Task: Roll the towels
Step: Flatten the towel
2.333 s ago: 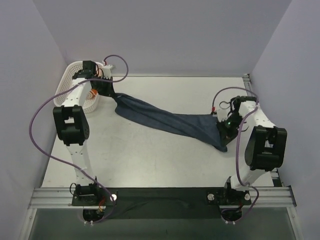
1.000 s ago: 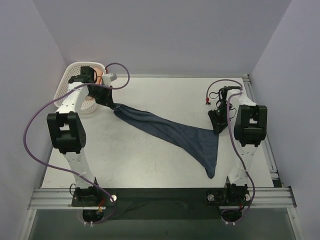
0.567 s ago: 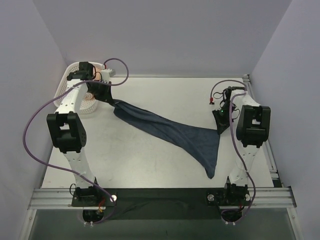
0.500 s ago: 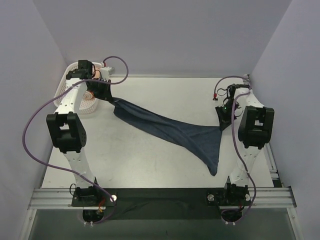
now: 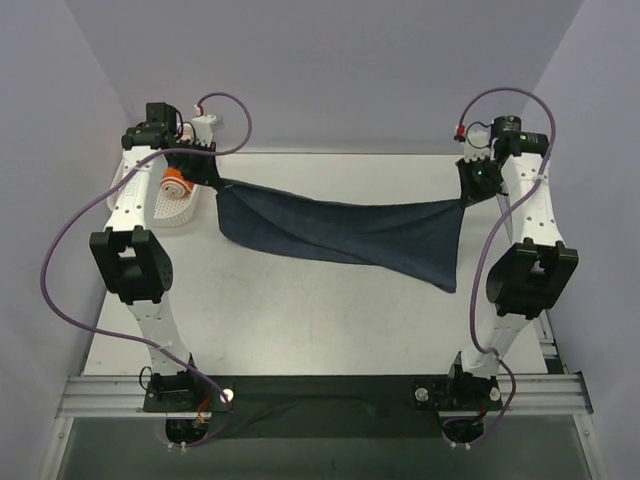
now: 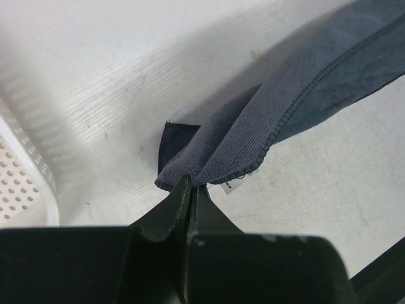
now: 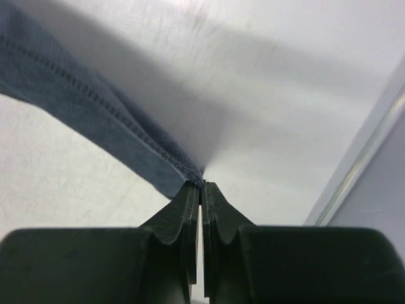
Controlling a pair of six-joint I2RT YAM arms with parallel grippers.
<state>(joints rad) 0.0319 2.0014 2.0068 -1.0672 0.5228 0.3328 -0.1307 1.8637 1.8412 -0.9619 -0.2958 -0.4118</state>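
Observation:
The navy-blue towel (image 5: 340, 230) hangs spread out between my two grippers above the back of the table, its lower edge sagging toward the right. My left gripper (image 5: 212, 183) is shut on the towel's left corner (image 6: 209, 161), where a small white label shows. On the far side, my right gripper (image 5: 467, 195) is shut on the right corner (image 7: 190, 172). The hemmed edge (image 7: 82, 95) runs off to the left in the right wrist view. An orange towel with a white band (image 5: 177, 184) lies rolled in the basket.
The white lattice basket (image 5: 190, 208) stands at the back left, just left of my left gripper; its rim (image 6: 25, 183) shows in the left wrist view. A metal rail (image 7: 357, 171) runs along the table's right edge. Purple walls close in the back and sides.
Both arms have lifted and moved toward the back. The right gripper shut on the towel's right corner, and the towel went from a slack diagonal heap to a spread sheet.

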